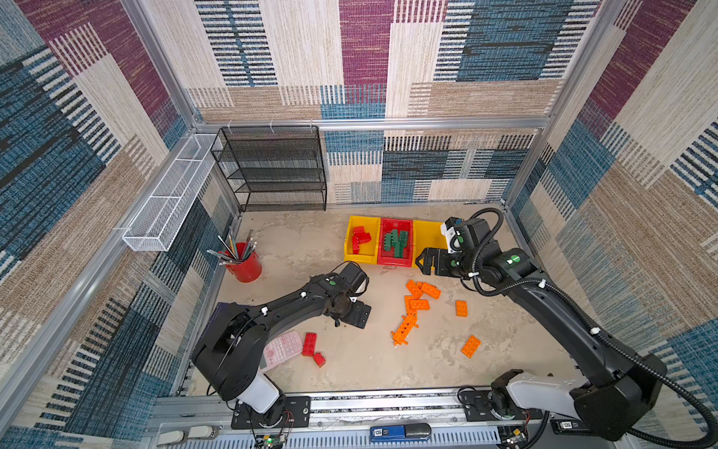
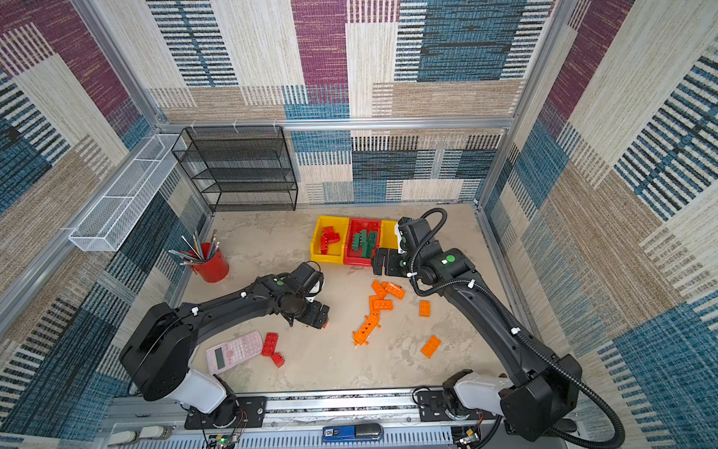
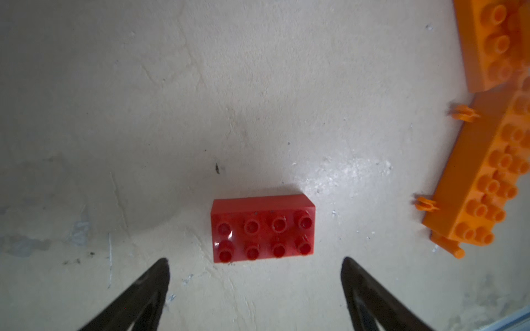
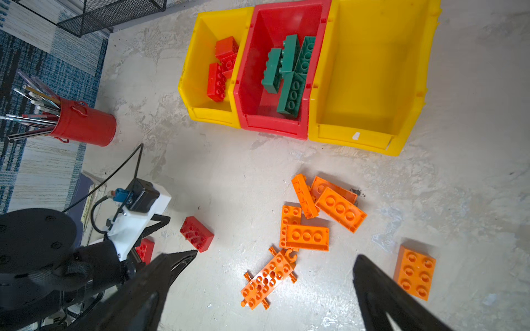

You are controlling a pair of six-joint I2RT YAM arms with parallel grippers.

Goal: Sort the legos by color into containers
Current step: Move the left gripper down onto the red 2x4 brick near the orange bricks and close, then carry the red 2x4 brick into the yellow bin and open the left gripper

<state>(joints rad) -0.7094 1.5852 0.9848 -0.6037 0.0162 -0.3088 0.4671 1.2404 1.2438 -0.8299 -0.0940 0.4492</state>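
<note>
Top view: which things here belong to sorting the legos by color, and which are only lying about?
Belong to the job: loose red bricks, orange bricks, orange holed beam, green bricks in the red bin, red bricks in the left yellow bin, empty right yellow bin.
Lying about: pink calculator, red pencil cup, black mesh shelf, white wire basket.

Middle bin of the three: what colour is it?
The middle bin is red, holding green bricks; it shows best in the right wrist view.
</note>
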